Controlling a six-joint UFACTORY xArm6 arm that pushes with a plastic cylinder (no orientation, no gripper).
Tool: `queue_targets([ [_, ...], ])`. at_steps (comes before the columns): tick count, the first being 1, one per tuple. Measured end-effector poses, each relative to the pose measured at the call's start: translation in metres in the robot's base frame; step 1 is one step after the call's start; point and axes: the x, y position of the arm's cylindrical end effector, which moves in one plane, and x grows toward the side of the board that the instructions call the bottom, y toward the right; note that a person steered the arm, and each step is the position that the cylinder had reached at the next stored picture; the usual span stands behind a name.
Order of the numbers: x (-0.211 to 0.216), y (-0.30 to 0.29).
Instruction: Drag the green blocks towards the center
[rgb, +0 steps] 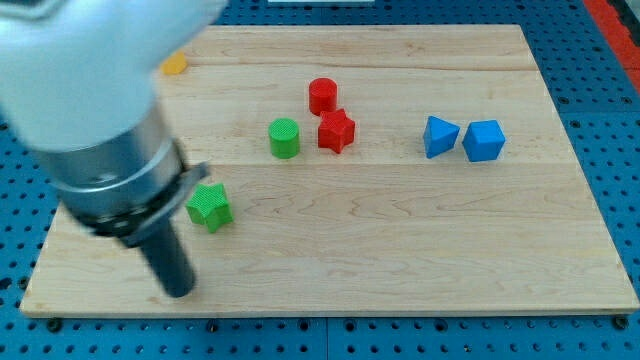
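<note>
A green star block (210, 207) lies at the view's lower left of the wooden board (400, 250). A green cylinder (284, 137) stands further up, left of the board's middle. My tip (179, 290) is on the board just below and to the left of the green star, a short gap apart from it. The large blurred arm body covers the view's upper left.
A red cylinder (322, 96) and a red star (336, 131) sit right of the green cylinder. Two blue blocks (440, 136) (484, 140) lie side by side at the right. A yellow block (175, 65) peeks out at the top left. The board's front edge is close below my tip.
</note>
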Motion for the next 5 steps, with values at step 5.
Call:
queue_targets([
  [5, -0.0008, -0.0162],
])
